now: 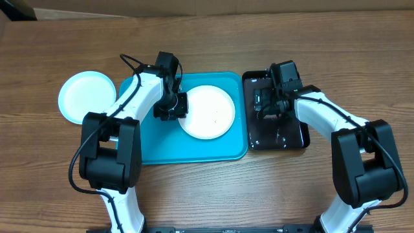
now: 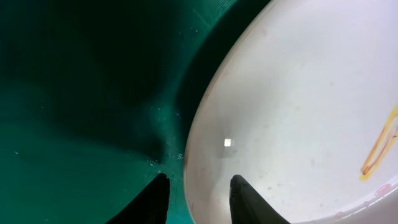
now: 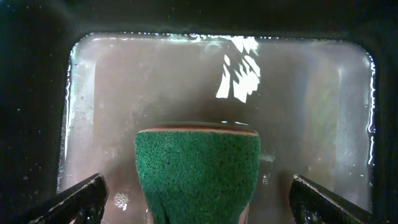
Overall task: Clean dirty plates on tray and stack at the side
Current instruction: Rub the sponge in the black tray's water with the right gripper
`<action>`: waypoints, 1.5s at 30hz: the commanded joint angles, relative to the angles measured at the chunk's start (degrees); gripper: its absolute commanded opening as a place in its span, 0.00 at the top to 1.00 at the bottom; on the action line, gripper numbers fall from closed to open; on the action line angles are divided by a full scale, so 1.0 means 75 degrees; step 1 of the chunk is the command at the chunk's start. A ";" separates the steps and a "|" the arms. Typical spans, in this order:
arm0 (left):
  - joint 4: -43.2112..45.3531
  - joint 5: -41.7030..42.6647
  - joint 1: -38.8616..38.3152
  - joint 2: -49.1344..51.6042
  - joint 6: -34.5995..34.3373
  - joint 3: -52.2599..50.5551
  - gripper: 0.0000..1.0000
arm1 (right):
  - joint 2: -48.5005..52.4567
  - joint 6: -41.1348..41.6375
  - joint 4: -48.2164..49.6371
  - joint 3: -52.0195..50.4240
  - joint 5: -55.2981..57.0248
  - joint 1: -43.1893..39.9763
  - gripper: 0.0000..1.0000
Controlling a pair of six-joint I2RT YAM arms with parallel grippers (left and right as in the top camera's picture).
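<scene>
A white plate [image 1: 208, 111] lies on the turquoise tray [image 1: 194, 150]. In the left wrist view the plate [image 2: 298, 93] carries an orange-yellow smear [image 2: 379, 149] and small specks. My left gripper [image 1: 172, 107] sits at the plate's left rim. Its fingers [image 2: 198, 199] stand close together astride that rim, one over the tray [image 2: 74, 124] and one over the plate. A pale blue-white plate [image 1: 86, 97] lies on the table left of the tray. The lime green plate is out of view. My right gripper [image 1: 265, 105] is open wide over the black tray.
A narrow glossy black tray [image 1: 277, 139] stands right of the turquoise tray and holds shallow water [image 3: 186, 87]. A green sponge [image 3: 198, 171] sits in it between my right fingers [image 3: 198, 205] without touching them.
</scene>
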 commanded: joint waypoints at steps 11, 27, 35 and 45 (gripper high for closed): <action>0.0003 -0.0099 -0.0015 0.0096 -0.0023 -0.0032 0.66 | -0.0093 0.0198 0.0854 -0.0580 0.0073 -0.0026 0.68; 0.0006 -0.0102 -0.0015 0.0096 -0.0023 -0.0032 0.65 | -0.0093 0.0201 0.0554 -0.0580 0.0047 -0.0026 0.17; 0.0009 -0.0105 -0.0015 0.0096 -0.0020 -0.0032 0.64 | -0.0093 0.0204 -0.0064 -0.0548 0.0041 -0.0026 0.46; 0.0015 -0.0105 -0.0015 0.0096 -0.0020 -0.0032 0.64 | -0.0093 0.0198 -0.0300 -0.0236 0.0050 -0.0029 0.02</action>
